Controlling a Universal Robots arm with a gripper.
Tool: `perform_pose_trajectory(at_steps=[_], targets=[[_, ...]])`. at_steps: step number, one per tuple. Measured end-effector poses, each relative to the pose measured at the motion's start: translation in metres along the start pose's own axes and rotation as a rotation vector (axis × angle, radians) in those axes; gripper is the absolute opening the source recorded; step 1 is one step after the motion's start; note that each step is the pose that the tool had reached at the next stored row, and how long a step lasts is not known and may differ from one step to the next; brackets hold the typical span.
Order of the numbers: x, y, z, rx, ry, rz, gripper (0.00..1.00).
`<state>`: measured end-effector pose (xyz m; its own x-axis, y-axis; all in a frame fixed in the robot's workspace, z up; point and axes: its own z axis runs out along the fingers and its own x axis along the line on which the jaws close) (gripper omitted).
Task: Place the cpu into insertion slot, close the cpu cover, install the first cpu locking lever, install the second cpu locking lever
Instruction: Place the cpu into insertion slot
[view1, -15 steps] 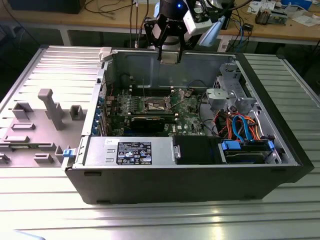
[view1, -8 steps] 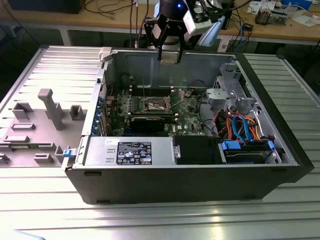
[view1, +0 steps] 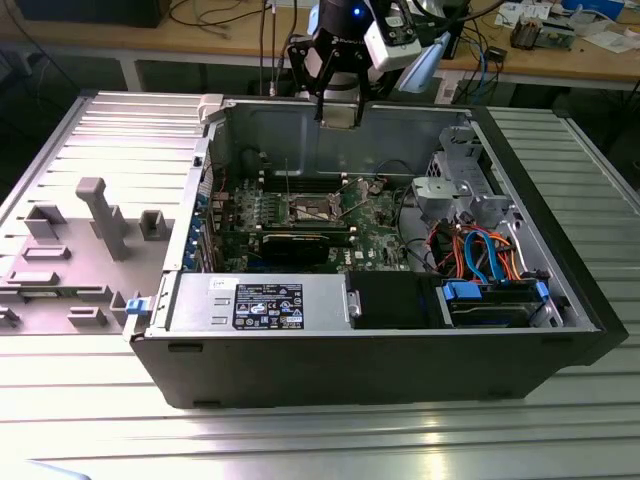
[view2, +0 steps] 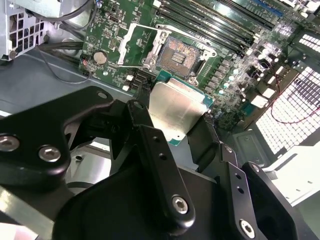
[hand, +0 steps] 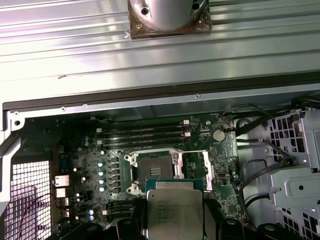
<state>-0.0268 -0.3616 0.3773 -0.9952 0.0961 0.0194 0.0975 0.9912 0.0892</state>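
A: Whereabouts of the cpu (view2: 177, 107)?
B: Hung just above the board (view2: 112, 22), flat, silver top showing in both wrist views. Stopped short of the slot (view2: 177, 55); not seated in it.
A: And the gripper (view2: 172, 117)?
B: Had its jaws clamped on two opposite edges of the cpu, black metal on either side of the chip.
A: State of the slot?
B: Lay bare, with the contact field exposed inside the dark rim.
A: Cover (hand: 209, 172)?
B: Stood swung open right beside the slot, with green board visible through its window.
A: Further out?
B: Flanked on one side by long memory slots (hand: 142, 137), with a coin cell (hand: 218, 134) near the cover. In the exterior view, hovered by the far wall of the open case (view1: 300, 370), well apart from the power supply (view1: 260, 300) along the near wall. Blue and orange cables (view1: 480, 250) bunched at the exterior view's right.
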Motion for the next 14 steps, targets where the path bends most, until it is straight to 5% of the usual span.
perform_pose_trajectory(at_steps=[10, 14], targets=[[0.0001, -0.0004, 0.0001, -0.0003, -0.0006, 0.005, 0.55], [-0.0001, -0.0005, 0.001, -0.001, -0.0046, 0.052, 0.55]])
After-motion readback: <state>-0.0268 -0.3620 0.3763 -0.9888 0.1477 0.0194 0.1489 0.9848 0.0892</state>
